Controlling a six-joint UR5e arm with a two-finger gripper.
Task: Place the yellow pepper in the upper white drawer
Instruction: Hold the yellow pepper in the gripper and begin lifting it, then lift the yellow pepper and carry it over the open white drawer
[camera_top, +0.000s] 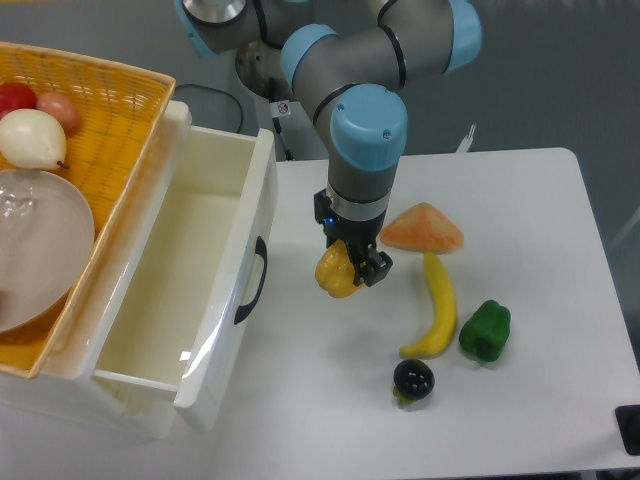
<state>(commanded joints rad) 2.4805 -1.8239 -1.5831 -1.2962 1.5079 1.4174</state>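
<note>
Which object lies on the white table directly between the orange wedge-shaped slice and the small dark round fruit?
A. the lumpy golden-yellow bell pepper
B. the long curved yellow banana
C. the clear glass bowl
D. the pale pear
B: the long curved yellow banana stretches from just below the orange wedge-shaped slice down toward the small dark round fruit, while the lumpy golden-yellow bell pepper sits in the gripper near the open white drawer.
</note>
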